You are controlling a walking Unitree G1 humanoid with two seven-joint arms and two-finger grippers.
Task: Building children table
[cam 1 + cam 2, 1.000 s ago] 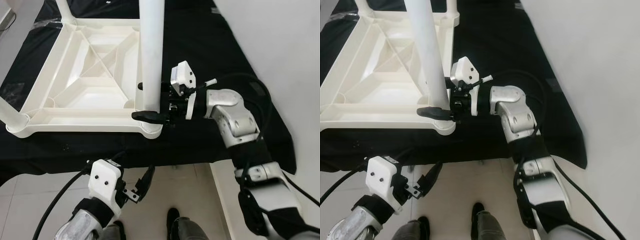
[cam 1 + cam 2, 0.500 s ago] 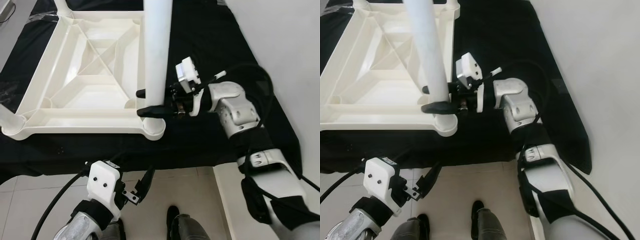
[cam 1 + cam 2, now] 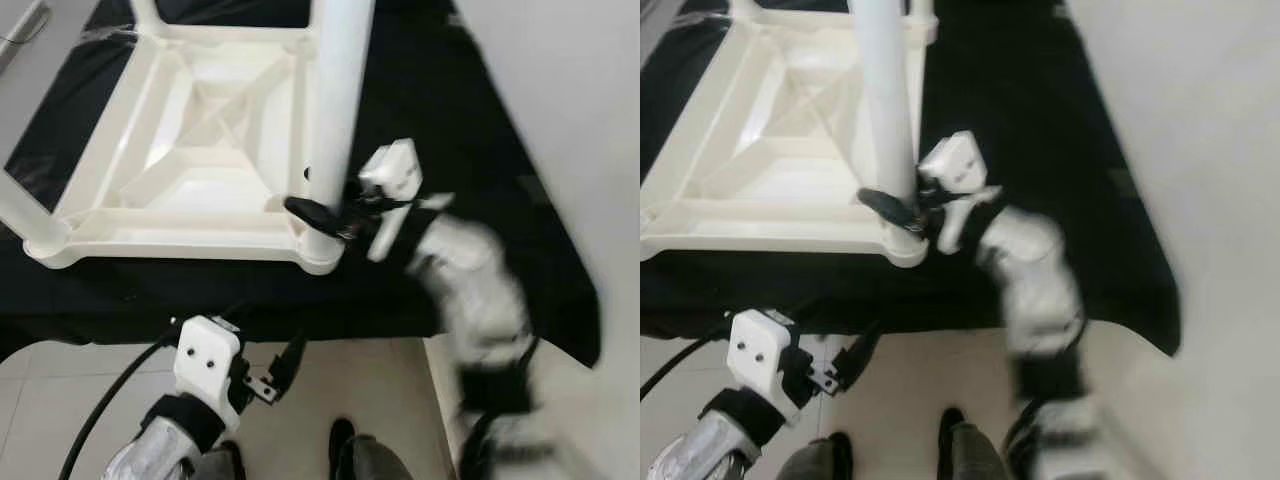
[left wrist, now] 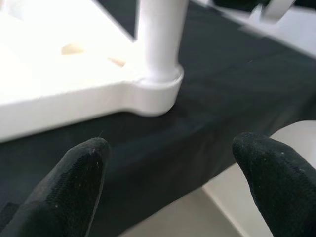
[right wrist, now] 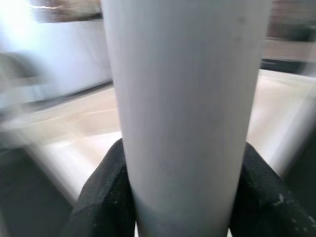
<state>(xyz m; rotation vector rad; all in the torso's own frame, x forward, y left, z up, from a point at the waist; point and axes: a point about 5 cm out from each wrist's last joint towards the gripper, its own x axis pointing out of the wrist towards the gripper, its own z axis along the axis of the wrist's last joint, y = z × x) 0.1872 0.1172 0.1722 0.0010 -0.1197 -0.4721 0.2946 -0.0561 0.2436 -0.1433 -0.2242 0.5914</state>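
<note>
Since a second ago the right claw (image 3: pixel 322 215) stays clenched low on the white leg (image 3: pixel 338 110), seemingly steadying it upright in the near corner socket of the upturned tabletop (image 3: pixel 120 160) on the black-draped bench (image 3: pixel 480 120), while the left claw (image 3: pixel 285 365) hangs released below that corner.

Bright, even daylight; right arm (image 3: pixel 470 290) smeared by motion blur, wrist views soft, white plastic glaring
</note>
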